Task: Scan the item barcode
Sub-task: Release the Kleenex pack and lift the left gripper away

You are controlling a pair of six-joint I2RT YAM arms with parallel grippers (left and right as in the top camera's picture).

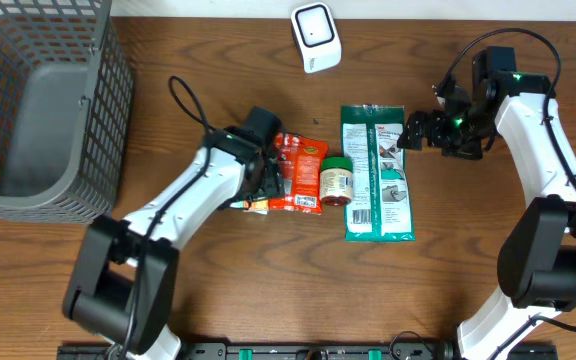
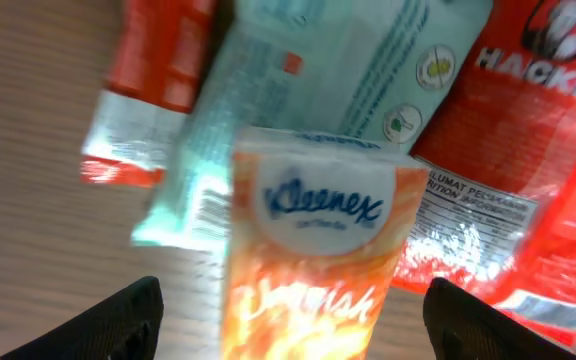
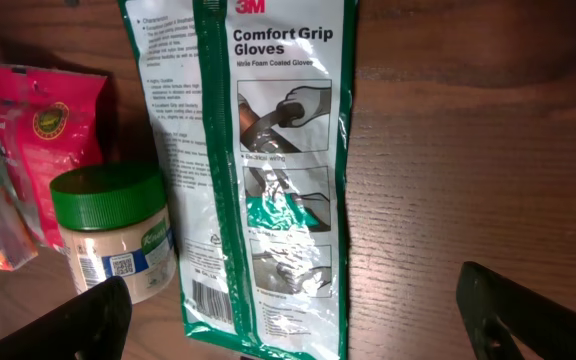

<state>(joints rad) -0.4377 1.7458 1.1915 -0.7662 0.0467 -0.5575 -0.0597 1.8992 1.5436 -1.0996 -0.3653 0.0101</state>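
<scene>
Kleenex tissue pack point(image 2: 313, 260): soft pocket pack, orange and white print, blue logo on a white oval. It lies flat on the table left of centre, on top of other packets. No barcode is seen on the upward face.

Wire basket point(image 1: 108, 110): far left; no item is seen inside.

Left gripper point(image 2: 290, 310): positioned directly over the tissue pack, fingers spread wide with a gap on either side; nothing is gripped.

Red Hacks packet point(image 2: 528, 130): just beside and partly beneath the tissue pack.

Green-lidded jar point(image 1: 336, 181): on its side, between the red packet and the gloves packet point(image 1: 376, 172).

Scanner point(image 1: 315, 37): white, at the far table edge, well apart from the tissue pack.

Right gripper point(image 1: 415, 130): jaws fully apart, hovering beside the gloves packet, holding nothing.

Status: scanning is judged not yet done for this pack. It remains to be grasped, lifted, its barcode face found and presented to the scanner.
</scene>
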